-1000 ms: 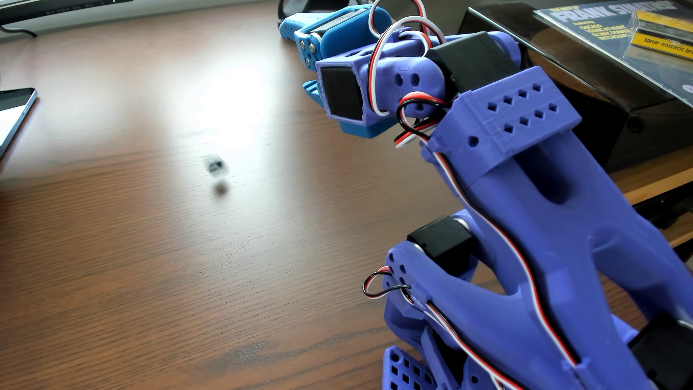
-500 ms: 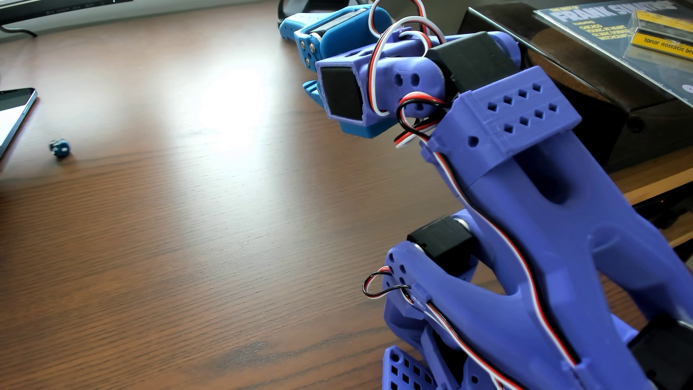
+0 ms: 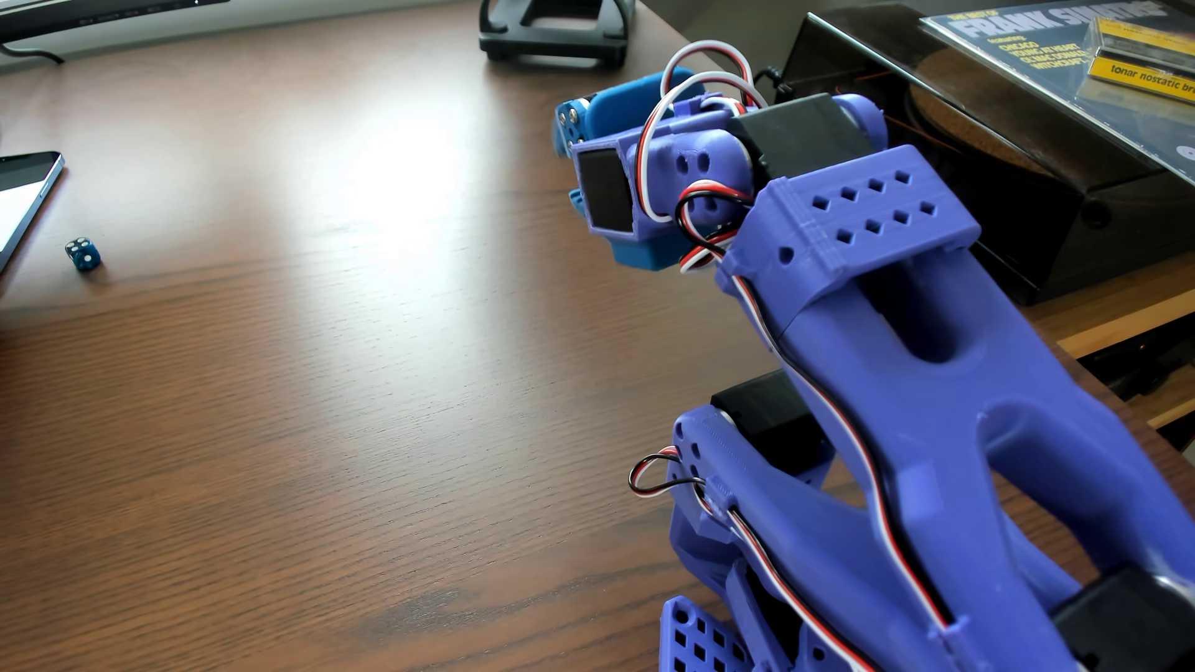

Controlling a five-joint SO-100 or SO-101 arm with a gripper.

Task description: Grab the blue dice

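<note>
The blue dice [image 3: 83, 254] is a tiny dark navy cube with white pips. It lies on the brown wooden table [image 3: 362, 362] at the far left, next to a phone. My gripper [image 3: 572, 171], of lighter blue plastic, hangs above the table at the upper middle, seen from behind at the end of the purple arm [image 3: 905, 400]. It is far to the right of the dice and holds nothing that I can see. Its jaws are mostly hidden behind the wrist, so I cannot tell how they stand.
A phone [image 3: 26, 194] lies at the left edge beside the dice. A black stand [image 3: 556, 35] sits at the top middle. A black box [image 3: 1009, 194] with a record sleeve [image 3: 1034, 58] on it stands right of the arm. The table's edge runs down the right.
</note>
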